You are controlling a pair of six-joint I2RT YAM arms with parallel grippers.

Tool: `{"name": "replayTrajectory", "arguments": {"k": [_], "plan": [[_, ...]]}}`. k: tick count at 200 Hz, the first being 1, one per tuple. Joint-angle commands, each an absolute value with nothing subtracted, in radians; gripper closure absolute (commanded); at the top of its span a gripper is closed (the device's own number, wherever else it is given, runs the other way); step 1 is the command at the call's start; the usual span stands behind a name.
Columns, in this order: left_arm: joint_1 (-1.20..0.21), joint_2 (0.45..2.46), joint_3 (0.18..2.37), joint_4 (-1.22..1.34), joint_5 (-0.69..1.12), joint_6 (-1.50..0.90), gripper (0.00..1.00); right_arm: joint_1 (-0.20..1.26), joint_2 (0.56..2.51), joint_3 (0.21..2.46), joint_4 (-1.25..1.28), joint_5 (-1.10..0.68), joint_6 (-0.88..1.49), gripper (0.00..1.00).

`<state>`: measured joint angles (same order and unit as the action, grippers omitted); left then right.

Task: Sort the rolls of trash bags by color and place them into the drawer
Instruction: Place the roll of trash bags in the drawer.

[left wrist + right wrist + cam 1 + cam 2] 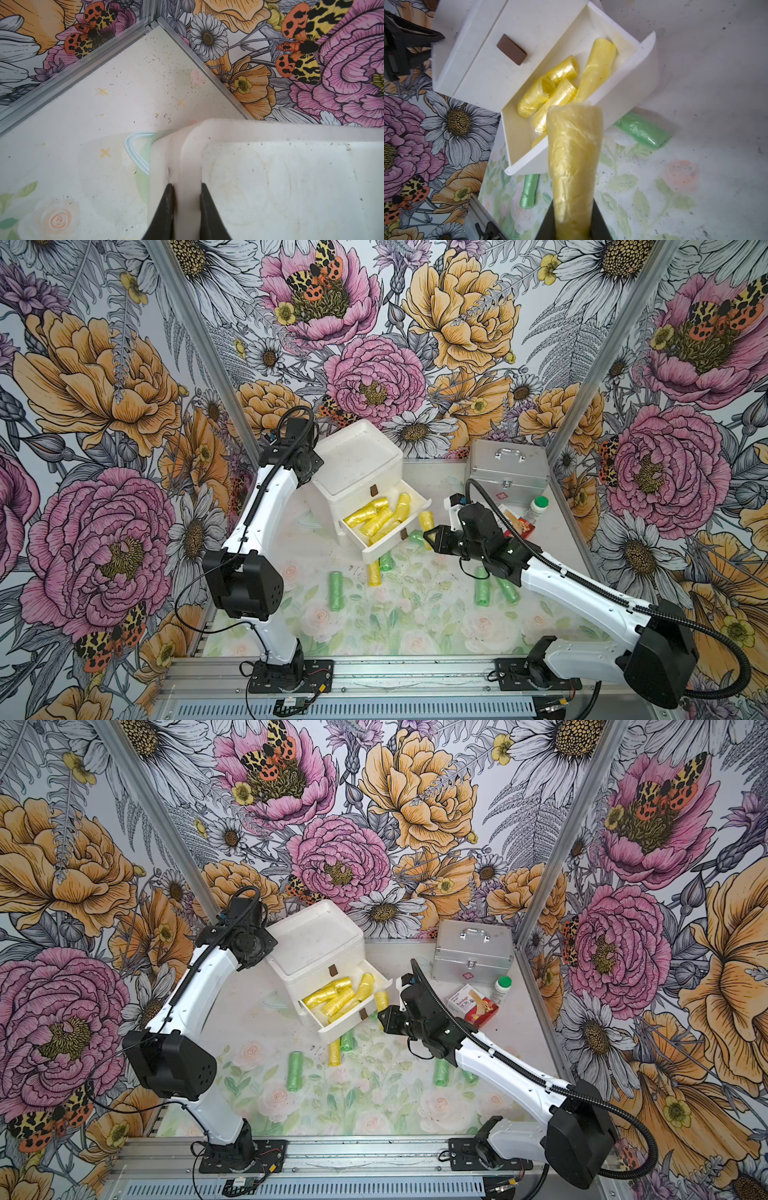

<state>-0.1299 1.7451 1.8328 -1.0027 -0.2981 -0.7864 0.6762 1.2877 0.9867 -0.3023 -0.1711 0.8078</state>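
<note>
Rolls (pixel 374 518) of yellow bag plastic, several of them, lie jumbled in the open drawer (pixel 384 549) of the white chest (pixel 357 456). The chest stands near the worktop's (pixel 415 626) back edge, toward the back left corner. The open drawer is the one under the top drawer, whose front is closed with its brown tab (pixel 373 489) showing. The right gripper (pixel 432 536) is clamped on one end of a further yellow roll (pixel 426 521), and the rest of it juts out past the fingers. In both top views that roll shows just beside the drawer's right end, and in the right wrist view its free end overlaps the drawer's front wall. The left gripper (pixel 186 187) is closed on the chest, with one finger outside and the other inside the raised rim of its top, on the chest's left side. Green rolls (pixel 336 590) lie loose on the worktop. One is alone left of the middle, and one pokes out from under the drawer front beside a loose yellow roll (pixel 374 572). Another is by the drawer's right end below the right gripper, and two lie near each other under the right arm. A silver case (pixel 507 472) sits in the back right corner. In front of it, by the right edge, are a green-capped bottle (pixel 538 508) and a red and white box (pixel 473 1006).
</note>
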Motion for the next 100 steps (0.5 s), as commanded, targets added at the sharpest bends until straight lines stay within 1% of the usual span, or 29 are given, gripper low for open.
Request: {"name": "replayTrajectory", "arguments": {"k": [1, 18, 49, 72, 100], "plan": [[-0.164, 1.804, 1.780, -1.158, -0.136, -0.875, 1.00, 0.658, 1.363, 1.105, -0.283, -0.283, 0.830, 0.79], [-0.164, 1.801, 1.779, -1.158, -0.136, -0.876, 1.00, 0.649, 1.438, 1.184, -0.285, -0.286, 0.875, 0.78], [-0.163, 1.795, 1.775, -1.157, -0.139, -0.876, 1.00, 0.645, 1.580, 1.328, -0.284, -0.239, 0.977, 0.78], [-0.158, 1.789, 1.770, -1.157, -0.138, -0.877, 1.00, 0.640, 1.677, 1.414, -0.285, -0.189, 1.041, 0.78], [-0.155, 1.783, 1.766, -1.158, -0.138, -0.876, 1.00, 0.629, 1.783, 1.492, -0.284, -0.188, 1.109, 0.78]]}}
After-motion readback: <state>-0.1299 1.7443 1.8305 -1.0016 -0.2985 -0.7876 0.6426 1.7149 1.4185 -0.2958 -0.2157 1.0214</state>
